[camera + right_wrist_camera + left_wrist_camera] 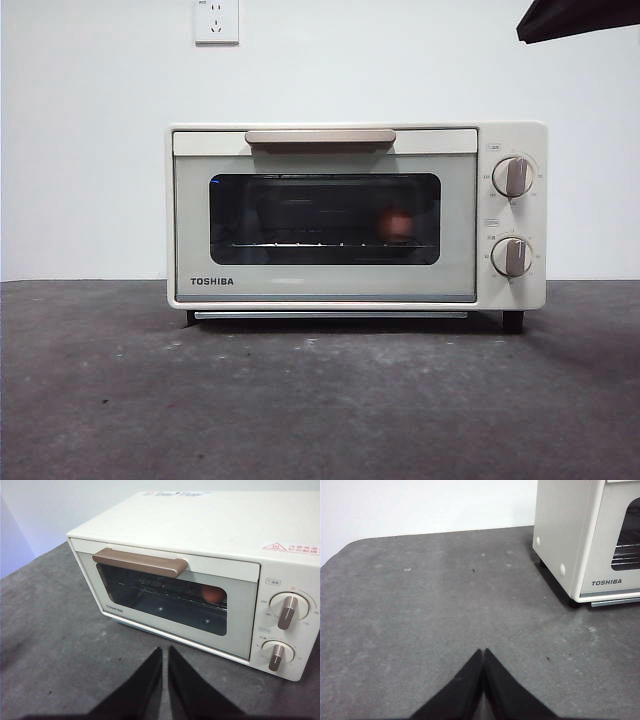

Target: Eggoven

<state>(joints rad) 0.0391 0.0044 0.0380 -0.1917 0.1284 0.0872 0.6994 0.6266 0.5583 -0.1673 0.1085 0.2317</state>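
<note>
Right gripper: the right gripper (164,652) is held above and in front of the toaster oven (200,540), angled down at its door; the jaws are drawn together with only a thin slit between them, and nothing is held.
Left gripper: the left gripper (483,655) is parked over bare table (420,610), off the oven's TOSHIBA-side corner; its jaws are pressed together and empty.
Egg: the reddish-brown egg (396,224) is seen through the dark glass window (325,218), resting on the wire rack (300,243) toward the dial end of the cavity.
Door: the door is shut flush with the body, so the egg is sealed off from both grippers.
Key relation: the bar handle (140,562) lies straight ahead of the right gripper, its long axis running level along the door's top edge, across the line of approach.
Nearer arm: the right arm is judged the nearer to handle and egg; the left arm stands well off to the side.
Dials: two dials (512,177) sit beside the door, near the egg's end.
Open room: the table in front of the oven is bare, which is judged to leave space for the door to swing down.
Edges: the door's lower edge sits just above the table, and a dark arm tip (580,18) shows only at a top corner of the front view.
</note>
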